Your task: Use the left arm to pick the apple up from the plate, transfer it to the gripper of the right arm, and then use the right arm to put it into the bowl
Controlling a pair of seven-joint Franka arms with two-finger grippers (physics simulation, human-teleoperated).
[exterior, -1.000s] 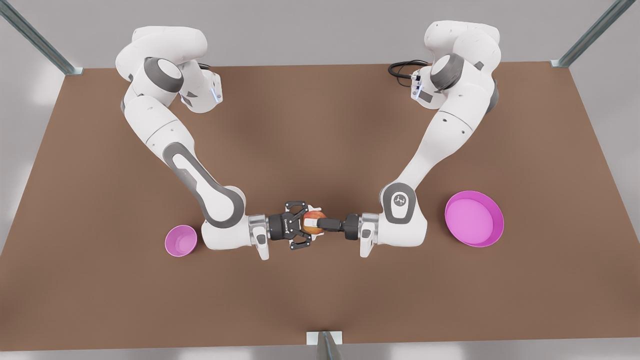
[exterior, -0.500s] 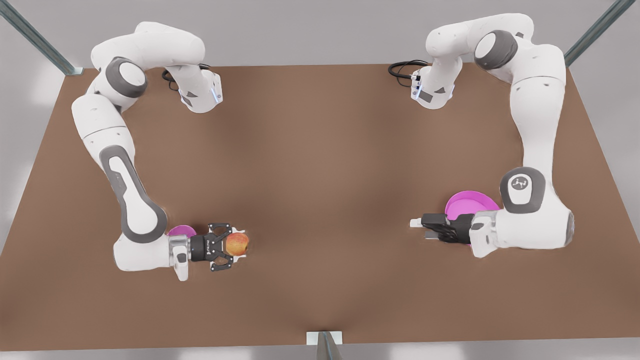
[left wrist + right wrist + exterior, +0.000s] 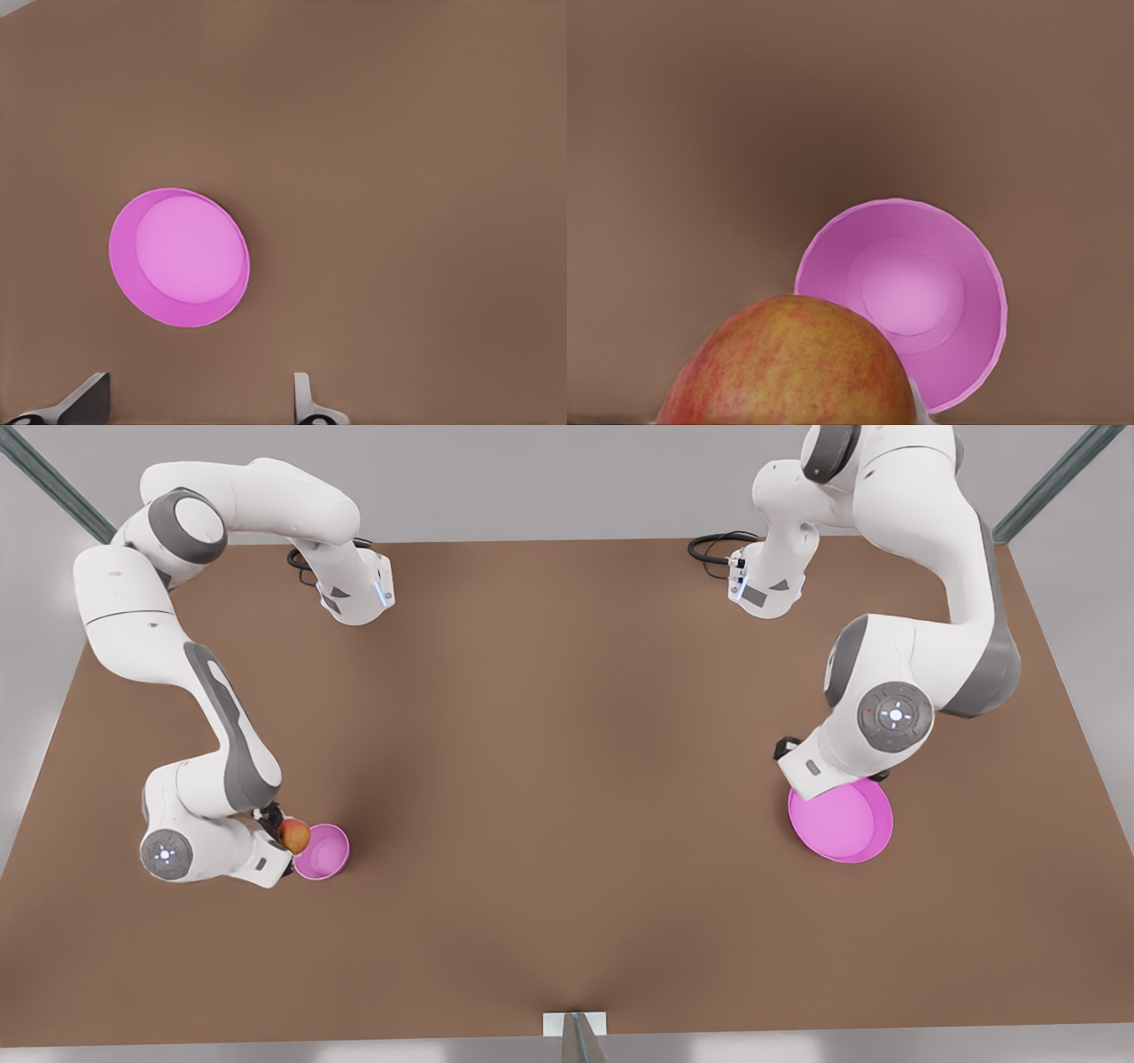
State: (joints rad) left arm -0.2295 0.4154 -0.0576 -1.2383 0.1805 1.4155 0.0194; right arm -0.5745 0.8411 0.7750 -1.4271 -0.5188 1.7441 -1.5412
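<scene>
Nearest the front edge, low at the front view's left, the right arm has folded down, and its claw grips the small red apple with yellow-orange patches. The apple hangs at the rim of the small, deep pink-purple bowl, overlapping its edge on the front view's left, not inside it. Half a second ago that arm lay stretched out flat with the apple held clear of the bowl toward the middle of the brown surface; a second ago both claws met on the apple at the centre. In the right wrist view the apple looms close, with the bowl open just past it. I cannot make out the fingers themselves, but the apple is plainly carried off the surface.

Across at the front view's right, the wide, shallow magenta-pink plate sits bare where it was. The left arm has risen above the plate's far rim, its wrist now pointing down, where half a second ago it reached sideways in front of the plate. The left wrist view shows the plate below and the left claw spread wide, holding nothing, its fingertips well apart.
</scene>
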